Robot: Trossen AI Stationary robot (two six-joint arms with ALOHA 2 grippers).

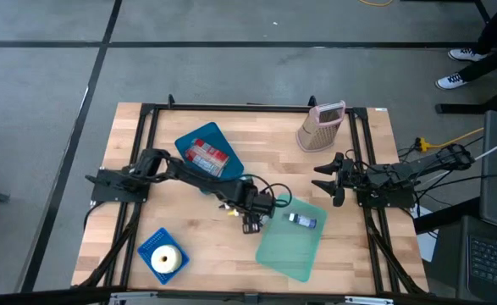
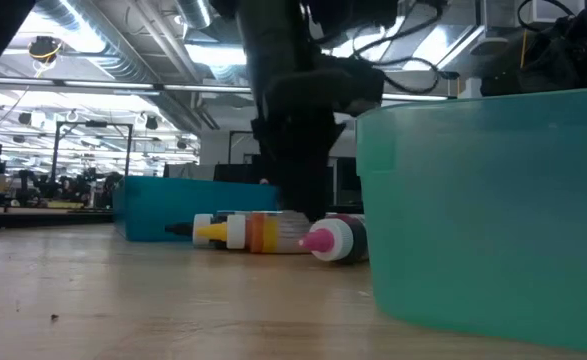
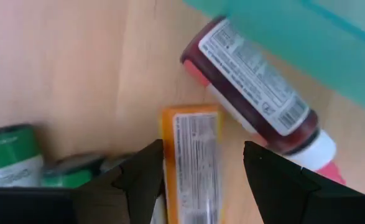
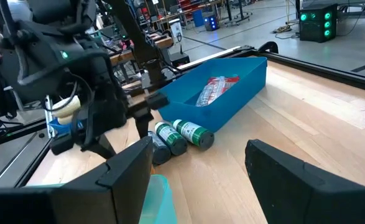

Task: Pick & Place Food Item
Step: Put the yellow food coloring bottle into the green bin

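Note:
An orange bottle [image 3: 191,162] with a yellow cap [image 2: 210,231] lies on its side on the wooden table. My left gripper [image 3: 204,149] points steeply down over it, open, one finger on each side of the bottle; I see no touch. Beside it lies a dark red bottle [image 3: 250,87] with a pink cap [image 2: 321,241], right next to the teal tray [image 1: 292,246]. Two green bottles [image 4: 182,134] lie near the blue bin [image 1: 207,152]. At the table's right edge, my right gripper [image 1: 326,180] waits, open.
The blue bin holds a red packet [image 1: 207,155]. A small item [image 1: 303,221] lies in the teal tray. A small blue basket [image 1: 163,252] with a white ring stands at the near left, and a pink-topped grater [image 1: 320,127] at the far right.

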